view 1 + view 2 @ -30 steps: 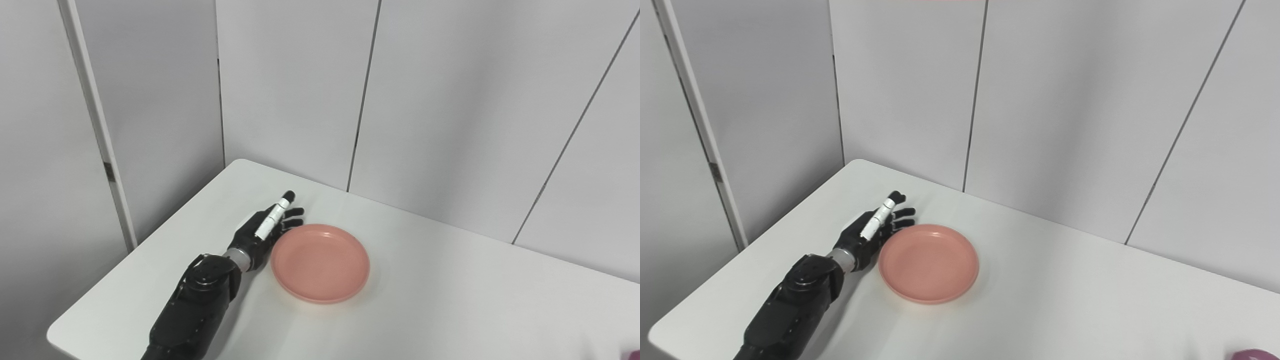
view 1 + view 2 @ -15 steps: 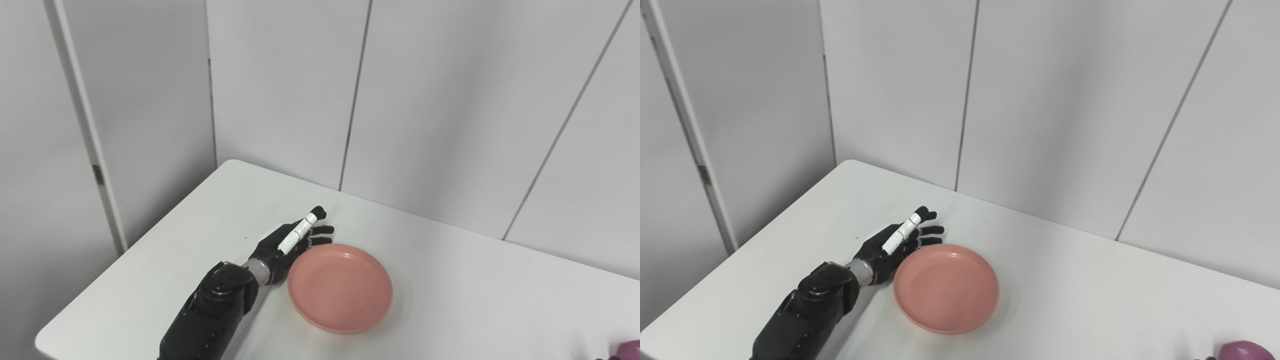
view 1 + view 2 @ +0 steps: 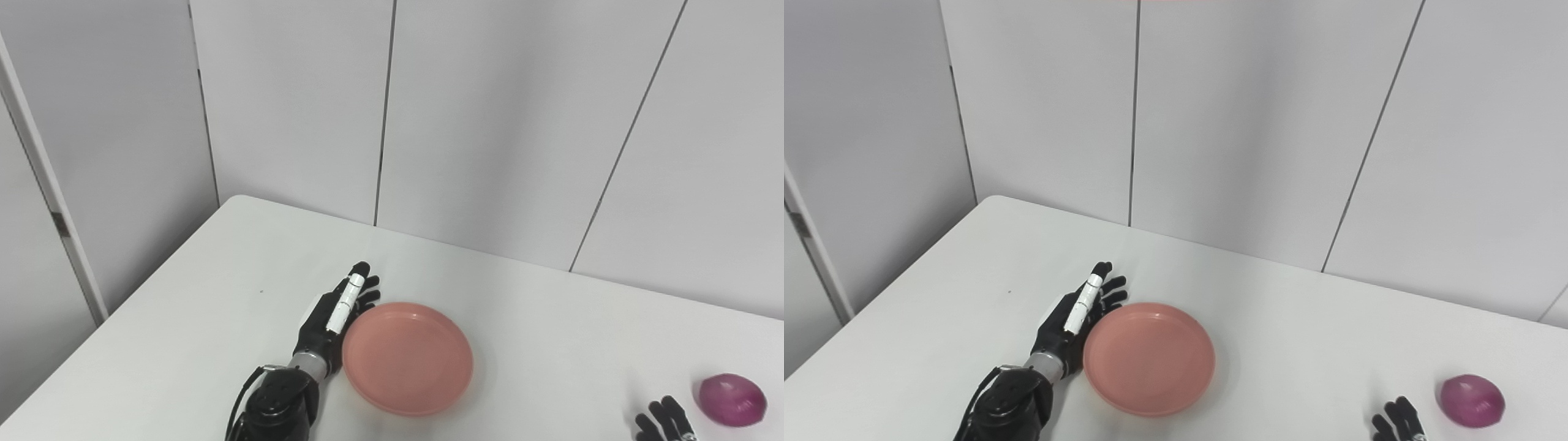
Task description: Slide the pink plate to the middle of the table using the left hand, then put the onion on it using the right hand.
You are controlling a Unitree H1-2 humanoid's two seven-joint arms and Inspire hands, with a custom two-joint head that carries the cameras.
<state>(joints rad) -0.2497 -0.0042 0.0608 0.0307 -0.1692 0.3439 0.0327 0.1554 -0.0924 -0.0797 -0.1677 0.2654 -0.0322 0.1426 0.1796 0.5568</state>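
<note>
A pink plate point(image 3: 407, 358) lies flat on the white table point(image 3: 202, 294), with nothing on it. My left hand point(image 3: 335, 312) rests edge-on against the plate's left rim, fingers stretched out and pointing away from me, holding nothing. A purple onion point(image 3: 732, 400) sits on the table at the far right. Only the fingertips of my right hand point(image 3: 664, 420) show at the bottom edge, spread apart, just left of the onion and not touching it.
Grey wall panels point(image 3: 490, 122) stand close behind the table's back edge. The table's left corner point(image 3: 236, 199) is rounded, and a white post point(image 3: 43, 190) stands beyond it at the left.
The camera has swung right, bringing the onion and my right fingertips into view. My left hand has stayed against the plate's left rim, and both have shifted a little rightward on the table.
</note>
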